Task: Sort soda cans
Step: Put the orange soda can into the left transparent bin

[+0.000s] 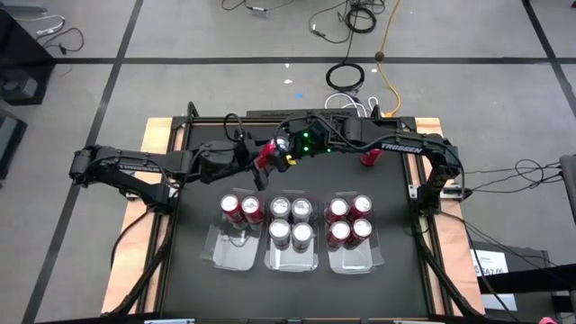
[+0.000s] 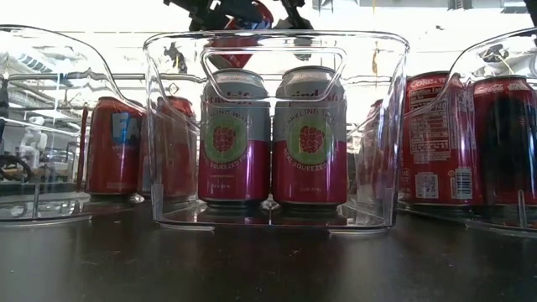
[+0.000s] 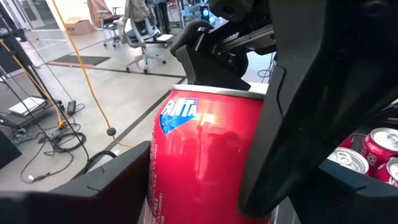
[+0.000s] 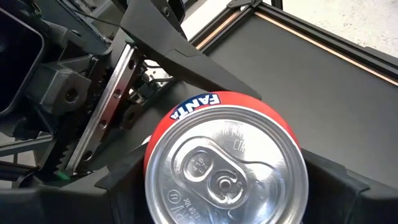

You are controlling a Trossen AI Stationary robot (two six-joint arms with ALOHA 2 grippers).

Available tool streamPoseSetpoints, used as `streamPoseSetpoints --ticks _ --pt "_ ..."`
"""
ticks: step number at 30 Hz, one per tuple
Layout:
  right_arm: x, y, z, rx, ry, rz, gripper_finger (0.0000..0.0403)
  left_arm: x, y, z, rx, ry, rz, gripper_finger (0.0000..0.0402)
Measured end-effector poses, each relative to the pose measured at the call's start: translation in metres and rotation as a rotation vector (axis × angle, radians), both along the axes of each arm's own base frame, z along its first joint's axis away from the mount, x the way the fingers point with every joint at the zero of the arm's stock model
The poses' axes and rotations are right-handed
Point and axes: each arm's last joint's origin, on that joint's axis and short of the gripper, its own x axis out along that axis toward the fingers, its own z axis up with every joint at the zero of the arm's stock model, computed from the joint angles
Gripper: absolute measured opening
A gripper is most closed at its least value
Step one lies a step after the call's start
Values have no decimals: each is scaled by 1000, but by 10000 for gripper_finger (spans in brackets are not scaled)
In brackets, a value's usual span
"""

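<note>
A red soda can [image 1: 266, 155] marked FANTA hangs in the air over the table's far middle, between both grippers. My right gripper [image 1: 279, 149] comes at it from the table's right and is shut on it; its wrist view looks onto the silver top [image 4: 227, 168]. My left gripper [image 1: 256, 159] reaches in from the table's left, its fingers on either side of the can's body [image 3: 199, 155]. Three clear trays stand near the front: the left one [image 1: 225, 256] holds two red cans, the middle one [image 1: 292, 259] several silver-topped cans, and the right one [image 1: 353, 261] several red cans. My left gripper has the can's side wall between its two fingers, coming about level from the table's left. One finger [image 3: 93, 186] lies against the wall [image 3: 155, 174]. My right gripper's finger stands in front of the other side, so that contact is hidden. The can is clear of the table. My right gripper pinches the can's side wall just under the top rim [image 4: 163, 134] between its two fingers [image 4: 118, 183]. They slant down from the table's right. The can is lifted clear, tilted, top leaning up toward the table's right.
One more red can [image 1: 368, 158] stands alone on the black mat near the far right. The tray fronts fill the low view, with the middle tray's handle wall [image 2: 273, 59] closest. Bare mat lies between the trays and the far edge.
</note>
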Motion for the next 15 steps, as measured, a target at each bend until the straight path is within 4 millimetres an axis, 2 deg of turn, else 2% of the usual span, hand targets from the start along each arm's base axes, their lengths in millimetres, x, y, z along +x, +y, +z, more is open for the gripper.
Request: streamPoseSetpoints --ticks 15 --pt "0 0 0 -1 -1 0 307 0 0 0 -1 -4 -3 331"
